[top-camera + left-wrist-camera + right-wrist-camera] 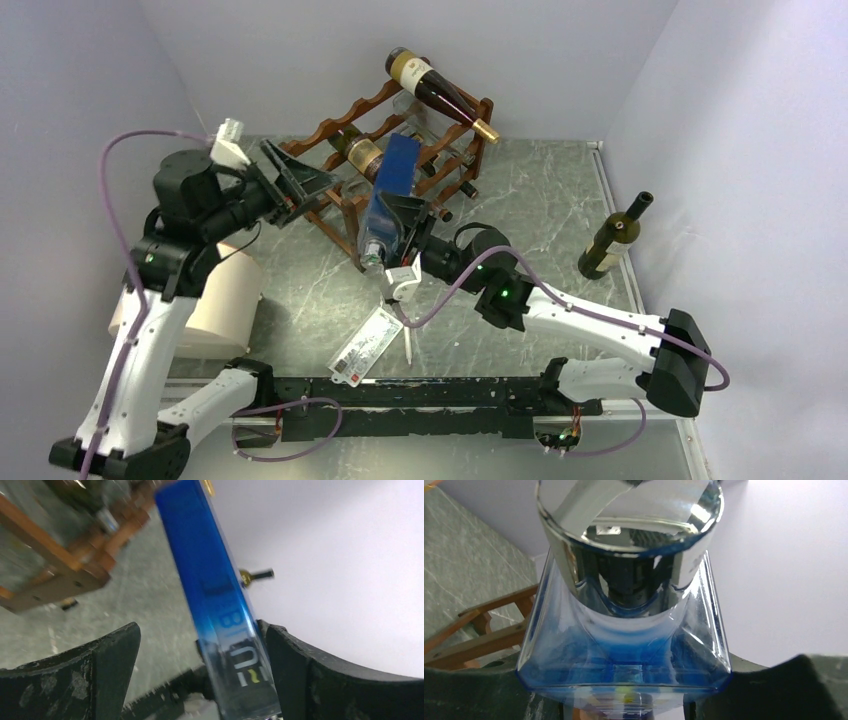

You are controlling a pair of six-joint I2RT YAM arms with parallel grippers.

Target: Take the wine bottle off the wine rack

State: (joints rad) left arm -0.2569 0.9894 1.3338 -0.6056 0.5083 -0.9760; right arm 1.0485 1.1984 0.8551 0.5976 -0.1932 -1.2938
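Observation:
A blue square glass bottle (388,195) with a silver cap (629,530) hangs tilted, cap down, in front of the reddish-brown wine rack (345,125). My right gripper (404,222) is shut on its lower body, with fingers (469,690) on both sides of the bottle's shoulder (624,640). My left gripper (305,185) is open beside the rack's left end. In the left wrist view the bottle (210,580) runs between my open fingers (105,665), close to the right one. I cannot tell if they touch. The rack (55,575) is blurred at upper left.
A dark bottle with a cream label (440,92) lies on the rack's top tier and another (360,152) lies lower in it. A green bottle (612,240) stands at the right. A beige roll (225,290) sits at the left. A tag (368,345) lies near the front.

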